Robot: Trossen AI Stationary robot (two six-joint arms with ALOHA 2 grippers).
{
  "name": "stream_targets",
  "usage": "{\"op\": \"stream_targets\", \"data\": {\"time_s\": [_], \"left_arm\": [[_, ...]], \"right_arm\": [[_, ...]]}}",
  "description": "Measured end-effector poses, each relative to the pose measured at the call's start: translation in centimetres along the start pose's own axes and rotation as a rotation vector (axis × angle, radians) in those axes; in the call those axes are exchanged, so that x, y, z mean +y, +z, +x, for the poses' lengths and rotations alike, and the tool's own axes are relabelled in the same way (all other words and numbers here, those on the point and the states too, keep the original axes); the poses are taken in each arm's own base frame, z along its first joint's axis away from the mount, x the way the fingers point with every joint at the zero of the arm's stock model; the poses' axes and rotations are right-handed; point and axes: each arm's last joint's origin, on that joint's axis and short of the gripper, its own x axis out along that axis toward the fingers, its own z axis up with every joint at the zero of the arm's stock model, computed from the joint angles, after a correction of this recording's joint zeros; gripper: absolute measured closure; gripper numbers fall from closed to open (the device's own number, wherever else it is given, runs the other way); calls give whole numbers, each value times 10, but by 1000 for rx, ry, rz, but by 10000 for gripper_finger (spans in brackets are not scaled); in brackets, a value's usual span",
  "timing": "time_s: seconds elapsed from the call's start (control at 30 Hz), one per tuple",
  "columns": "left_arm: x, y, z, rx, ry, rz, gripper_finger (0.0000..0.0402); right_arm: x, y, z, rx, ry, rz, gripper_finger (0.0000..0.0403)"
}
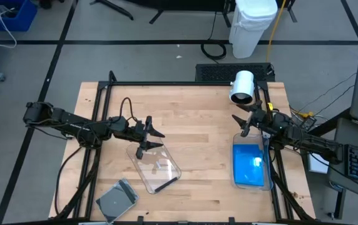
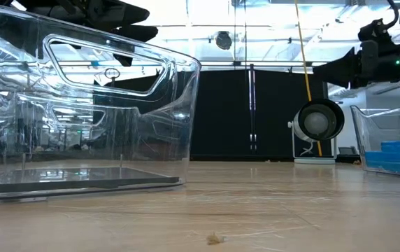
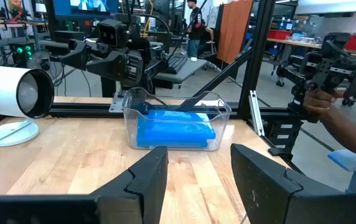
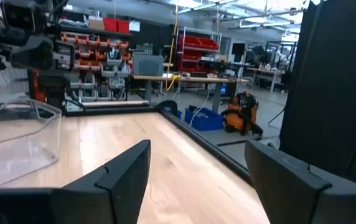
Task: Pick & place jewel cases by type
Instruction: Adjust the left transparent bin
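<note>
Jewel cases sit sorted in three spots on the wooden bench point(image 1: 198, 144). Bright blue jewel cases point(image 1: 248, 165) fill the clear tub point(image 1: 251, 185) at about four o'clock on the bench, stacked flat inside it. Another clear tub point(image 1: 156, 166) lies near the centre, toward seven o'clock, turned at an angle to the bench edges; a dark jewel case point(image 2: 81, 179) rests flat on its floor in the low view. Grey jewel cases point(image 1: 116, 199) lie on the bare wood at roughly seven o'clock, close to the near edge and just apart from the central tub.

Left hand point(image 1: 152, 140) hovers over the far corner of the central tub at about nine o'clock from the bench's middle — its fingers point(image 3: 147, 177) are spread apart and grasp nothing. Right hand point(image 1: 240, 124) hangs above the far end of the blue-filled tub at about two o'clock, fingers point(image 4: 125, 165) likewise released and empty.

A white cylindrical device point(image 1: 243, 86) stands at one o'clock near the far edge. Beyond the bench, in the left wrist view, a person's hand point(image 3: 324, 102) grips a dark handle point(image 3: 327, 65).
</note>
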Motion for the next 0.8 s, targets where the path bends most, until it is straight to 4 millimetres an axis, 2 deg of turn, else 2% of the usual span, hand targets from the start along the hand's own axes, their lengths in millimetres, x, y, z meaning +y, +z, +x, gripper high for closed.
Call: {"op": "stream_targets", "data": {"time_s": [0.17, 0.4, 0.8], "left_arm": [[0, 0, 0, 0, 0, 0, 220], [0, 0, 0, -1, 0, 0, 220], [0, 1, 0, -15, 16, 5, 220]], "right_arm": [[0, -2, 0, 21, -8, -3, 152], [-4, -2, 0, 31, -127, 10, 152], [-4, 0, 0, 5, -134, 20, 151]]}}
